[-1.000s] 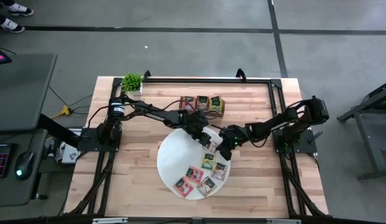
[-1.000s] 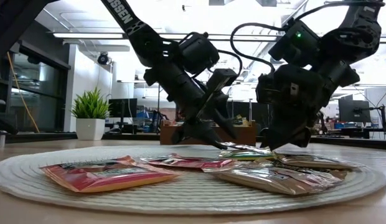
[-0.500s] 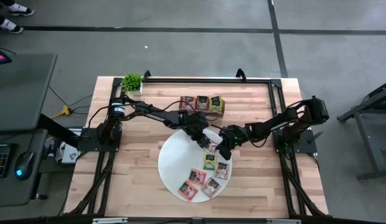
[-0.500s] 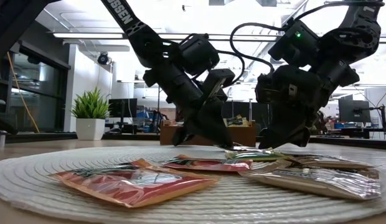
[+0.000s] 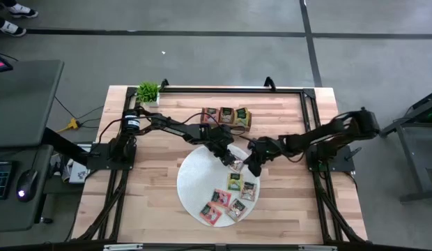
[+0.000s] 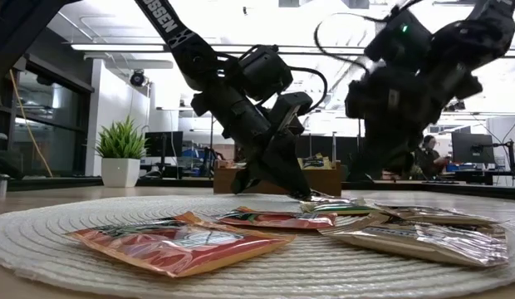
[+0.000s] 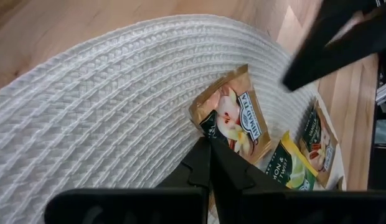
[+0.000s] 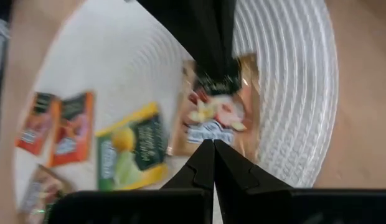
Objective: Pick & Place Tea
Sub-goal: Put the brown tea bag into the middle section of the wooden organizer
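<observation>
**Tea sort partly done, about six packets still on the mat**

Working the rig remotely, I see the desk [image 5: 153, 174] carrying the round white mat [image 5: 195, 178] at centre. The wooden tray [image 6: 326, 181] sits just behind the mat, close to its far rim. The tray already holds packets across its compartments, and I can see three from above. I'd call that part done.

Both arms reach in over the far-right part of the mat. The left end effector [image 7: 210, 144] has its fingers pressed together, tips at the edge of the beige packet [image 7: 233, 118]. It may be pinching that edge, but the wrist view doesn't settle it. The right end effector [image 8: 213, 144] is also closed with nothing in it, hovering just over the same packet.

Still to move:
- the beige packet, flat on the mat
- a yellow-green packet [image 7: 286, 168] just beside it
- a cluster of about four nearer the front rim, including a red packet [image 6: 179, 241]

My rough judgement is that we're short of halfway, with no packet lifted at this moment.
</observation>
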`<action>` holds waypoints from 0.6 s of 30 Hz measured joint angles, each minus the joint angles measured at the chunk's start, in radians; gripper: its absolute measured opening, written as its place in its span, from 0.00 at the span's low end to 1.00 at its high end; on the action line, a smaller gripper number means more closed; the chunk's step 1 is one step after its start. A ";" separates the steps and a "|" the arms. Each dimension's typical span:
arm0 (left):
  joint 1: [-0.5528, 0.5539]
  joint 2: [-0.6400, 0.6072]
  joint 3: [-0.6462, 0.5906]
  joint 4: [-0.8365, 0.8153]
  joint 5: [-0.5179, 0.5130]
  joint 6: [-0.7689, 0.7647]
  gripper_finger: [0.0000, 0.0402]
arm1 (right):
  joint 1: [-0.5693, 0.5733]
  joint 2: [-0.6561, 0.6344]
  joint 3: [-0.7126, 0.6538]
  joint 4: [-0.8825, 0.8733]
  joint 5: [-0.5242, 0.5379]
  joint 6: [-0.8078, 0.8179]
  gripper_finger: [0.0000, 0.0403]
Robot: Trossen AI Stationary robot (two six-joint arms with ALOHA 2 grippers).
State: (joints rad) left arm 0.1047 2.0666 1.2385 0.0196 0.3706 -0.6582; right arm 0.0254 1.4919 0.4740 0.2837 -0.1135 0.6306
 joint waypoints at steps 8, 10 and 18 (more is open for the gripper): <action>0.007 -0.004 0.000 -0.003 0.003 0.026 0.00 | 0.000 -0.293 0.000 -0.180 0.065 -0.010 0.00; 0.008 -0.018 -0.001 -0.009 0.008 0.036 0.00 | 0.000 -0.380 0.000 -0.242 0.091 -0.008 0.00; 0.045 -0.126 0.001 -0.072 0.004 0.146 0.00 | 0.000 -0.649 0.002 -0.448 0.161 0.004 0.00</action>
State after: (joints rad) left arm 0.1493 1.9405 1.2396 -0.0528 0.3743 -0.5125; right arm 0.0257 0.8431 0.4755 -0.1648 0.0473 0.6351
